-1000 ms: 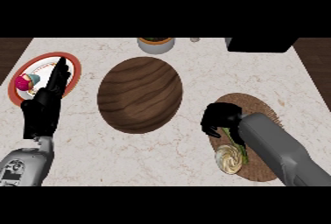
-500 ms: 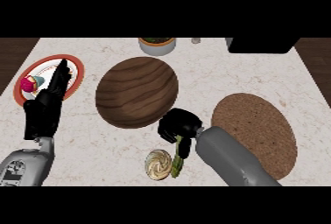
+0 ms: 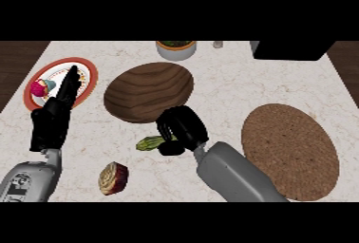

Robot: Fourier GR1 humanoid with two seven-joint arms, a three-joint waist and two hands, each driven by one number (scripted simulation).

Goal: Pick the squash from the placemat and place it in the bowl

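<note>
Right hand [image 3: 181, 129] curls round the green squash [image 3: 149, 143], holding it just near of the wooden bowl [image 3: 148, 91], well left of the cork placemat [image 3: 289, 144]. Left hand [image 3: 54, 114] rests with straight fingers at the left, over the plate [image 3: 87, 71]. A halved onion [image 3: 113, 178] lies on the bench [image 3: 231, 80].
</note>
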